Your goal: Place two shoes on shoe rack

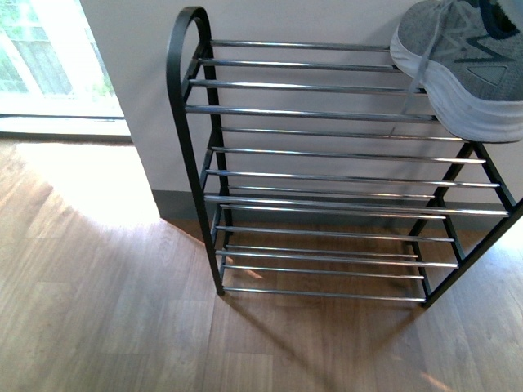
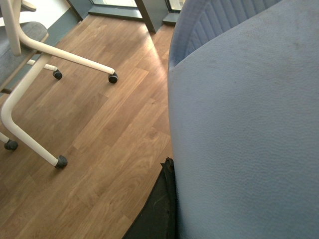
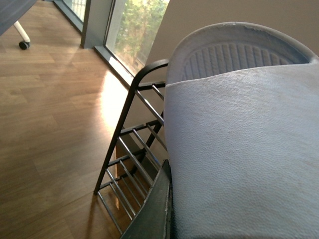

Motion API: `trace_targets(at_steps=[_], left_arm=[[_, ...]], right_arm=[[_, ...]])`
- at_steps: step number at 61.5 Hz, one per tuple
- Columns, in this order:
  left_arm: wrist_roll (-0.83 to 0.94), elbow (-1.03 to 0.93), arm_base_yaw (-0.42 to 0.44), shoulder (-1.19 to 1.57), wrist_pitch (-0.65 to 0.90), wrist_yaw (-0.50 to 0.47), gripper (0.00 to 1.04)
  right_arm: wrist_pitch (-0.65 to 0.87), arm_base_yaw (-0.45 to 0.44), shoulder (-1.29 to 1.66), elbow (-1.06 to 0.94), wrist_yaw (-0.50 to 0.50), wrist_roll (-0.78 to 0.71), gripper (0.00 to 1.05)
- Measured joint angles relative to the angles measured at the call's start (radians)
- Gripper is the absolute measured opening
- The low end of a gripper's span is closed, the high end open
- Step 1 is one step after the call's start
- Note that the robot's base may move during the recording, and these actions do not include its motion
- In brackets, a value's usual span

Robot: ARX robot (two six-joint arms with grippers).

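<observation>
The shoe rack (image 1: 327,175), black-framed with chrome rod shelves, stands against the wall in the front view. One grey shoe (image 1: 466,69) with a white sole hangs over the right end of its top shelf, a lace dangling; no gripper shows there. In the right wrist view my right gripper (image 3: 182,204) is shut on this shoe (image 3: 239,149), its pale sole filling the picture, one black finger (image 3: 154,209) beside it and the rack (image 3: 129,149) below. In the left wrist view my left gripper (image 2: 184,199) is shut on the other shoe (image 2: 239,124), above bare floor, one dark finger (image 2: 157,209) showing.
A white office chair base (image 2: 35,64) on black castors stands on the wooden floor (image 2: 109,129) near the left gripper's shoe. A bright window (image 1: 49,57) and a sunlit floor patch lie left of the rack. A plain wall (image 1: 139,90) is behind it.
</observation>
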Motion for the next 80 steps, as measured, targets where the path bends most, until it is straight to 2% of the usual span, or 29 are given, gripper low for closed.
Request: trace_targets(at_steps=[31, 40, 43, 48, 54, 64, 80], left_arm=[[0.0, 0.0, 0.001, 0.0, 0.0, 0.001, 0.02], [0.0, 0.0, 0.002, 0.0, 0.0, 0.001, 0.02], [0.0, 0.0, 0.002, 0.0, 0.0, 0.002, 0.02], [0.0, 0.0, 0.002, 0.0, 0.0, 0.002, 0.02], [0.0, 0.0, 0.002, 0.0, 0.0, 0.001, 0.02], [0.0, 0.0, 0.002, 0.0, 0.0, 0.001, 0.02], [0.0, 0.0, 0.002, 0.0, 0.0, 0.001, 0.02]], right_arm=[[0.004, 0.002, 0.003, 0.0, 0.011, 0.015, 0.01], [0.101, 0.069, 0.119, 0.049, 0.154, 0.254, 0.01], [0.12, 0.093, 0.232, 0.116, 0.203, 0.367, 0.01], [0.146, 0.113, 0.377, 0.211, 0.25, 0.465, 0.01], [0.139, 0.124, 0.537, 0.327, 0.296, 0.532, 0.01], [0.105, 0.128, 0.801, 0.525, 0.427, 0.619, 0.01], [0.109, 0.119, 1.035, 0.723, 0.554, 0.656, 0.01]])
